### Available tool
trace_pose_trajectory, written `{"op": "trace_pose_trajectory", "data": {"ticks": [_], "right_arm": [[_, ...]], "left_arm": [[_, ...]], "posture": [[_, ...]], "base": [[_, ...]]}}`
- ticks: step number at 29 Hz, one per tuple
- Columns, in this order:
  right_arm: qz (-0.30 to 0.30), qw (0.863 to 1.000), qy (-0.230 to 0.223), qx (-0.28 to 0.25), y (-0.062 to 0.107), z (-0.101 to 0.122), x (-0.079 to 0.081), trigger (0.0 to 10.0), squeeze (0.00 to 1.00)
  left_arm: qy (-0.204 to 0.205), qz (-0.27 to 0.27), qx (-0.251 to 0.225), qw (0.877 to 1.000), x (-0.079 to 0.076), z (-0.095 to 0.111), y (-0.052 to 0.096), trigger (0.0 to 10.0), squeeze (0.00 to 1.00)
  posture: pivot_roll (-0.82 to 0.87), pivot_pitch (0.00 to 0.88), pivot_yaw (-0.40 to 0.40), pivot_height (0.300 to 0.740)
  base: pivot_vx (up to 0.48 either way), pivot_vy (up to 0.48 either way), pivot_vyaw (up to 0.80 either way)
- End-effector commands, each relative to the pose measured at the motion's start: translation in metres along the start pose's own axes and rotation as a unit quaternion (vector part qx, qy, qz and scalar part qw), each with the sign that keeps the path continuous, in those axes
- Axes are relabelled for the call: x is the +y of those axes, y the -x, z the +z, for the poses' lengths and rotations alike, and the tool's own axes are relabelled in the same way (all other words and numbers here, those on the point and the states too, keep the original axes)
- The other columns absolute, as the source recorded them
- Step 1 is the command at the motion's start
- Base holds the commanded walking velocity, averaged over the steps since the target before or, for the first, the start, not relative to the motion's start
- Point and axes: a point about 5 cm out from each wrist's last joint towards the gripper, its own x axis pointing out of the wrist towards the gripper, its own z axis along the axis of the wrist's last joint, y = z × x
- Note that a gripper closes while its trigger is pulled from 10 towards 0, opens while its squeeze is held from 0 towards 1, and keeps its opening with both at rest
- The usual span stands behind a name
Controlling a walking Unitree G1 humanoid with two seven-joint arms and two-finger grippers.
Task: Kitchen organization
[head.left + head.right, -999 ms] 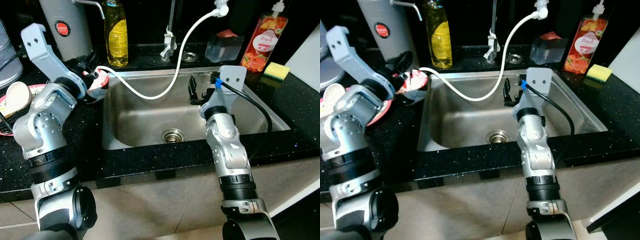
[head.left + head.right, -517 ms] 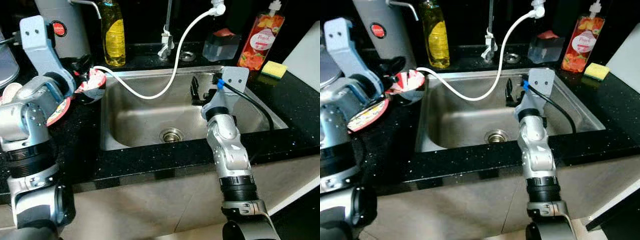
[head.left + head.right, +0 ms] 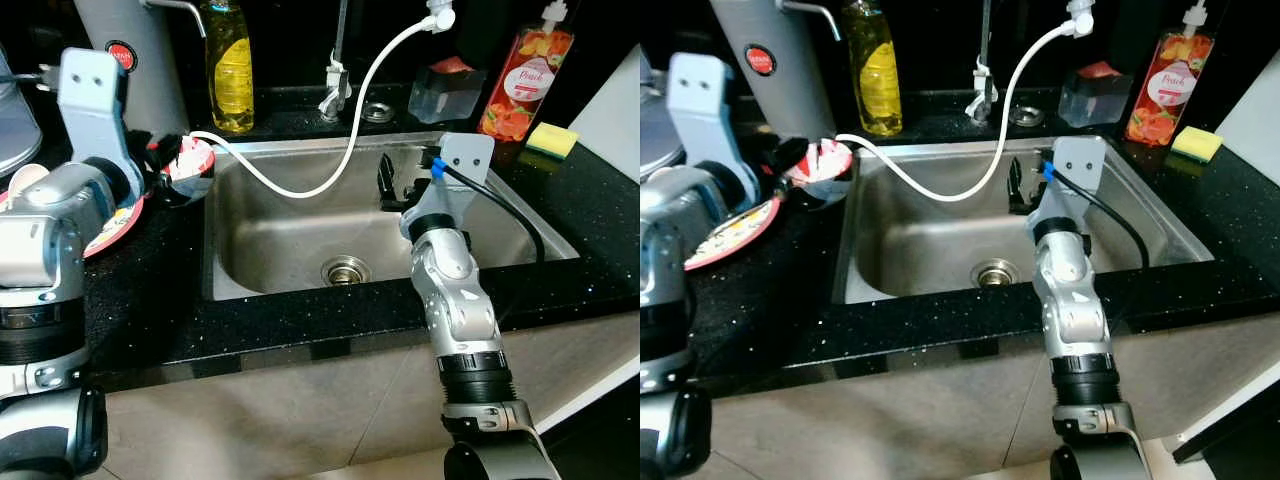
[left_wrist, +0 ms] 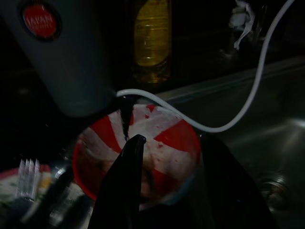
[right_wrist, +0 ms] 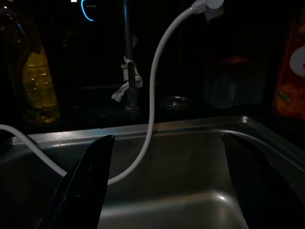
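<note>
Logging this moment for you, operator.

**Changed**
- Left arm: the forearm has swung more upright over the last second. The left gripper (image 4: 171, 143) remains at the bowl (image 3: 187, 163).
- Bowl: red and white striped, no real shift. It stands on the counter (image 3: 150, 320) at the back left corner of the sink (image 3: 560, 242).
- Right gripper (image 3: 395, 185): unchanged, hanging over the sink's right half, claw spread wide, holding nothing.

**Left claw state**
- You cannot tell from these views whether it grips the bowl or only reaches it.

**Meaning for the task**
- The bowl looks neither lifted nor put away yet. Judge this as a wrist realignment, with the carry still ahead.
- The hose (image 3: 345, 150) runs right behind the bowl's rim and may snag on a lift.

**Surface**
- Counter: black speckled stone.
- Left edge: a plate (image 3: 115, 215), just beside the bowl.
- Sink: steel, bare down to the drain (image 3: 345, 270).
- Back edge: grey flask (image 3: 135, 70), yellow bottle (image 3: 230, 65), tap (image 3: 335, 85).
- Back right corner: pink soap bottle (image 3: 515, 85) and sponge (image 3: 553, 140).

**Room**
- Dark kitchen, with tiled floor below the counter.
</note>
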Motion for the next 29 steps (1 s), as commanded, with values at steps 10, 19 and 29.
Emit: {"op": "trace_pose_trajectory", "data": {"ticks": [10,19,29], "right_arm": [[0.002,1.000,0.000,-0.003,0.0002,0.0023,0.0011,10.0,0.00],[0.008,1.000,0.001,-0.004,-0.0015,0.0032,0.0021,10.0,0.00],[0.003,1.000,0.001,-0.005,-0.0022,0.0037,0.0003,10.0,0.00]], "left_arm": [[-0.041,0.023,0.006,0.999,0.0096,-0.0011,-0.0016,10.0,0.00],[-0.039,0.029,-0.007,0.999,0.0078,-0.0004,-0.0018,10.0,0.00],[-0.028,0.016,-0.026,0.999,0.0026,0.0053,-0.0055,10.0,1.00]], "posture": [[0.10,0.000,0.007,0.740],[0.11,0.000,-0.001,0.740],[0.09,0.000,-0.001,0.740]], "base": [[0.000,0.000,0.00],[0.000,0.000,0.00],[0.000,0.000,0.00]]}}
